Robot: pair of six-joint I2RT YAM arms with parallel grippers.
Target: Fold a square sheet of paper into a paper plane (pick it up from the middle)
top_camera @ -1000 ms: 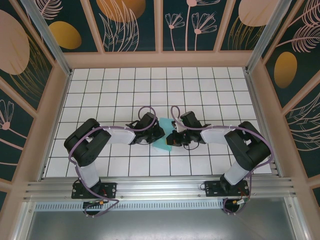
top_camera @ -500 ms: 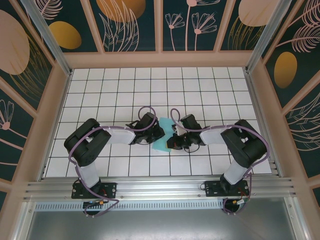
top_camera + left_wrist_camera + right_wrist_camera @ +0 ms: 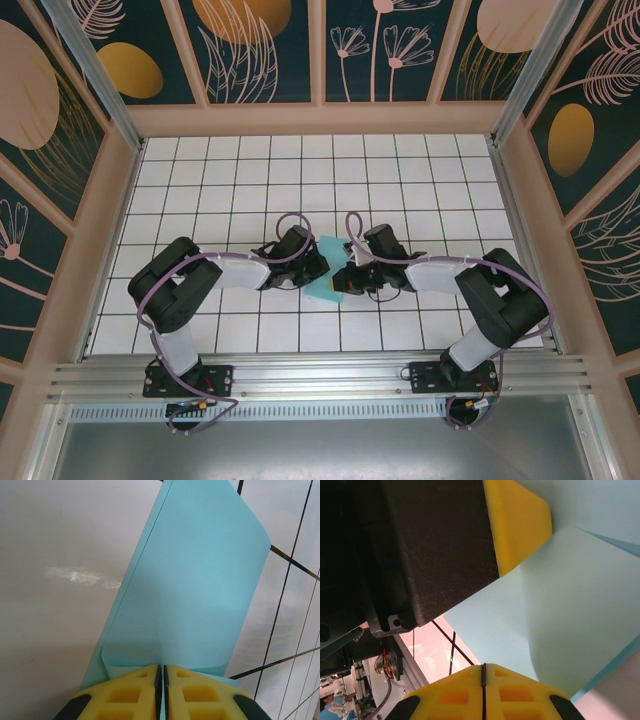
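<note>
Change first: your right arm (image 3: 500,300) has swung its elbow back out, away from the square sheet of paper (image 3: 328,274), after tucking in half a second ago. The left arm (image 3: 180,285) has not moved. The sheet has barely shifted, so this reads as you re-angling the pincer, not making a new fold. My guess is the task is at an early stage: the sheet is bent over along one line, with no dart shape yet.

Pose: both arms lie low, forearms reaching in toward the sheet from either side. The left pincer (image 3: 318,268) is at the sheet's left edge and the right pincer (image 3: 346,280) at its right edge, almost tip to tip.

In the left wrist view the pincer (image 3: 160,667) is pinched to a hairline with the sheet's near edge caught between the yellow pads, the paper curling up and away. In the right wrist view the pincer (image 3: 483,666) is shut just as tight over the sheet, not gripping it, with the left one's yellow pad (image 3: 517,525) just beyond.

The sheet seems partly raised off the tabletop (image 3: 240,180), held by the left pincer only. Beyond the sheet, the white grid runs to the patterned back wall (image 3: 320,50).
</note>
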